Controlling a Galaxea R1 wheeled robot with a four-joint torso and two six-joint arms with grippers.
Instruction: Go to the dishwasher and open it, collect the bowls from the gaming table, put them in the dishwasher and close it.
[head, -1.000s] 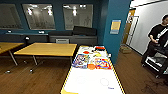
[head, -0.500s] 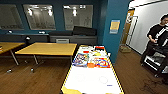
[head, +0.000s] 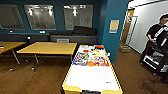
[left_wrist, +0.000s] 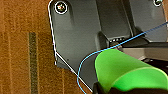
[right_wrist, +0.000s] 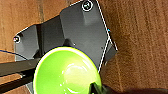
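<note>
The gaming table (head: 91, 78) stretches away in front of me in the head view, white-topped with a yellow rim, and colourful board games (head: 92, 58) lie on its far half. A bright green bowl (left_wrist: 122, 72) hangs over the wooden floor in the left wrist view, my left gripper (left_wrist: 105, 88) shut on its edge. A paler lime-green bowl (right_wrist: 66, 71) shows from above in the right wrist view, with my right gripper (right_wrist: 97, 88) shut on its rim. The dishwasher is out of view.
Yellow wooden-topped tables (head: 48, 48) stand to the left on a wooden floor (head: 32, 77). A dark counter (head: 72, 37) runs under the windows at the back. A teal pillar (head: 113, 30) rises right of the table. A person (head: 156, 37) stands with a control rig at the far right.
The head view has shifted only very slightly. The games on the table lie as before.
</note>
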